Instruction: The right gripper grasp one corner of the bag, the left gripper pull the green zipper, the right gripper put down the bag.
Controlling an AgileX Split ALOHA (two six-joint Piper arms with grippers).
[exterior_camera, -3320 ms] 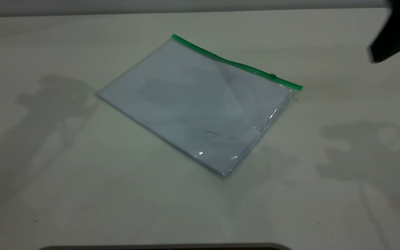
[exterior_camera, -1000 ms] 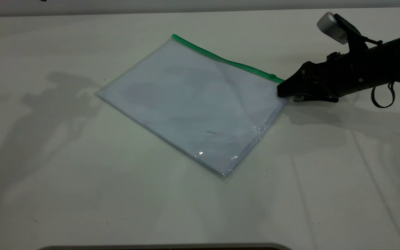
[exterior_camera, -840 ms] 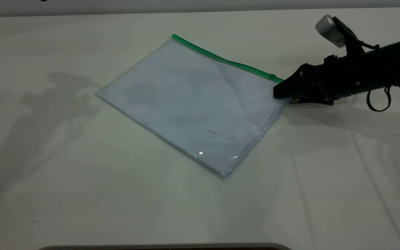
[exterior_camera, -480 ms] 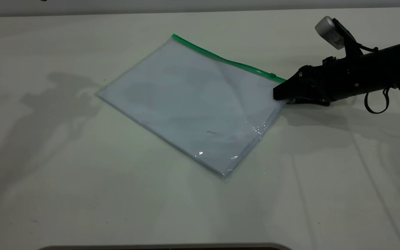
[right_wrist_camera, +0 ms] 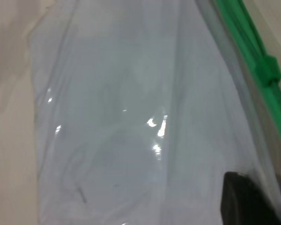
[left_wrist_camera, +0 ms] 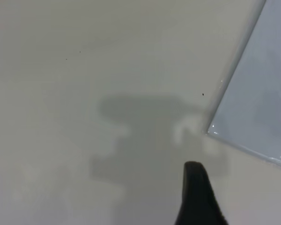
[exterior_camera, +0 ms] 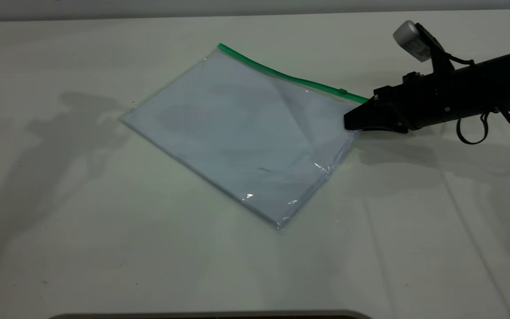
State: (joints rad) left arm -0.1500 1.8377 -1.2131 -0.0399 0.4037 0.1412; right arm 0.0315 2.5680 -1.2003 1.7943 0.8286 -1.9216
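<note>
The bag point(exterior_camera: 246, 133) is a flat clear pouch with pale sheets inside, lying at an angle on the white table point(exterior_camera: 104, 248). The green zipper point(exterior_camera: 281, 75) runs along its far edge, and its small slider tab point(exterior_camera: 342, 91) sits near the right end. My right gripper point(exterior_camera: 351, 123) is shut on the corner of the bag where the green strip ends. In the right wrist view the bag point(right_wrist_camera: 131, 117), the zipper point(right_wrist_camera: 243, 33) and the slider point(right_wrist_camera: 267, 68) fill the frame. My left gripper point(left_wrist_camera: 199, 199) shows only as a black tip over bare table beside a plain clear bag corner point(left_wrist_camera: 213, 131).
A grey rim with rounded corners runs along the bottom of the exterior view. The right arm's looped cable point(exterior_camera: 472, 133) hangs just above the table behind the gripper. Arm shadows fall on the table to the left and right of the bag.
The right gripper came in from the right, slid onto the bag's green-tipped corner and closed. The bag has shifted a little.
</note>
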